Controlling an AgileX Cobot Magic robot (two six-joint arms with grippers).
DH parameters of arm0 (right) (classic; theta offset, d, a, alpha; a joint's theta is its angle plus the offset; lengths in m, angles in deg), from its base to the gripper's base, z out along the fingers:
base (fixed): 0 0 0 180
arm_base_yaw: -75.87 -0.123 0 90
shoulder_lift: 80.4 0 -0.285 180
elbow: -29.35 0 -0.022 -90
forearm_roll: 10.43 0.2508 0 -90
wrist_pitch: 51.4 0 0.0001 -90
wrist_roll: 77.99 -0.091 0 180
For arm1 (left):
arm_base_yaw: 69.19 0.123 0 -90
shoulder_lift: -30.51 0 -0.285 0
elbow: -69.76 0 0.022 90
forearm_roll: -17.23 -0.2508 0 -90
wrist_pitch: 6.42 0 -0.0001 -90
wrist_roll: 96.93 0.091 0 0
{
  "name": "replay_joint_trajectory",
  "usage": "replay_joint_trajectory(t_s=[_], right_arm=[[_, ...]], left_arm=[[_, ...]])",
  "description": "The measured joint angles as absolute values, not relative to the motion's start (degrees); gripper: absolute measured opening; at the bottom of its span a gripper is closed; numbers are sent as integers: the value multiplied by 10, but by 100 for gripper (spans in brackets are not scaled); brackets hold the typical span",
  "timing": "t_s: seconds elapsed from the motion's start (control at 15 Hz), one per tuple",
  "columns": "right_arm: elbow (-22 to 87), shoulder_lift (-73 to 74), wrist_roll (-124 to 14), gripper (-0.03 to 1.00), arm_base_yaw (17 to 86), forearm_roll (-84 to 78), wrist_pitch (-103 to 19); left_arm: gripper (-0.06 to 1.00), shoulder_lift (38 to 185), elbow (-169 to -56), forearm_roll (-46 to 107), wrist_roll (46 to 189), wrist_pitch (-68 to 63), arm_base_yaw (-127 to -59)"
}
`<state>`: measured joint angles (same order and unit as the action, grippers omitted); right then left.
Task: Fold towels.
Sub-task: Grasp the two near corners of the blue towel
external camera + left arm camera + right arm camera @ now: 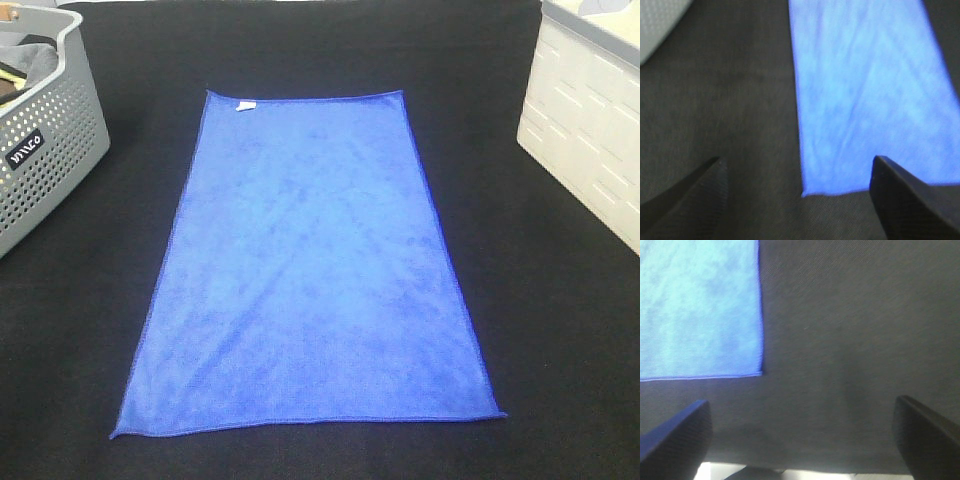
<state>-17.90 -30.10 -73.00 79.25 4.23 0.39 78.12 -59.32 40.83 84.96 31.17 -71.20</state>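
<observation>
The towel [310, 270], a bright blue cloth with a darker stitched hem, lies spread flat and unfolded in the middle of the black surface [540, 330]. Its long sides run away from the high camera. A small white tag [244, 104] sits on the far short edge, near the left corner. A grey perforated basket [50, 150] stands at the far left with some cloth in it, and a white crate [590, 130] stands at the far right. Both are well apart from the towel. The left pincer [797, 160] hangs over the near left corner of the towel. Its two dark fingers [685, 200] are wide apart and grip nothing, and the corner shows between them. The right pincer [801, 400] is likewise spread wide and empty. It is over bare surface beside the near right corner of the towel, and that corner lies off to one side of its fingers [925, 435]. Neither pincer touches the cloth.
</observation>
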Motion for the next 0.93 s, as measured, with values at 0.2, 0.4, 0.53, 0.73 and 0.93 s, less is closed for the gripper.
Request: replay_joint_trajectory(t_s=[0.2, 0.4, 0.53, 0.73, 0.93], right_arm=[[-178, -183, -689, 92, 792, 110, -32], [-178, -67, -604, 92, 792, 191, -81], [-178, -6, -540, 91, 792, 233, -101], [-178, 65, -446, 90, 792, 310, -115], [-178, 110, -368, 89, 792, 403, -122]], left_arm=[[74, 904, -593, 466, 928, 298, -712], [74, 1032, -593, 593, 1062, 289, -712], [74, 1097, -593, 679, 1145, 277, -712], [74, 1183, -593, 808, 1284, 268, -712], [74, 1242, -594, 873, 1354, 258, -712]])
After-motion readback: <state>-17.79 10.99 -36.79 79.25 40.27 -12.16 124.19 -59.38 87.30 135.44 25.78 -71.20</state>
